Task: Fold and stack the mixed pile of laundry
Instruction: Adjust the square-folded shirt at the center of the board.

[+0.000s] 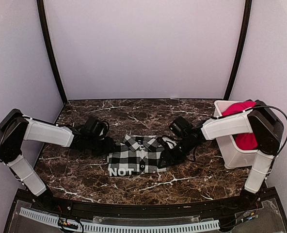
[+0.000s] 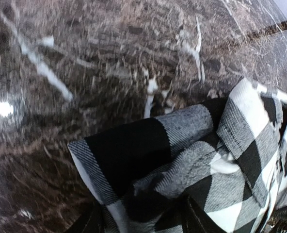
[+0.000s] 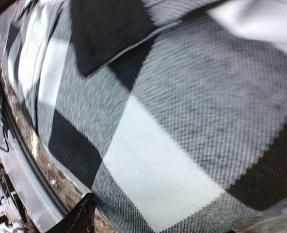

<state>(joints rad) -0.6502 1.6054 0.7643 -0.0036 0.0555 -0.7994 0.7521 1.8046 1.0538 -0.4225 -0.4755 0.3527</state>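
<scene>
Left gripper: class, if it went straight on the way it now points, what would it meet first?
The checked garment: its bunched edge lies directly ahead of the left gripper. It may already touch; depth is unclear.

We read this as a robotics lab booth: left arm (image 1: pixel 46 132) and right arm (image 1: pixel 228 125) bolted at the near edge of a marble-patterned table (image 1: pixel 85 182), plain pale walls (image 1: pixel 143 48) (black poles (image 1: pixel 52 53) at the corners) closing it in.

Black-and-white checked shirt (image 1: pixel 138 154) spread flat, red garment (image 1: pixel 244 125) bunched in white bin (image 1: pixel 231 156)
</scene>
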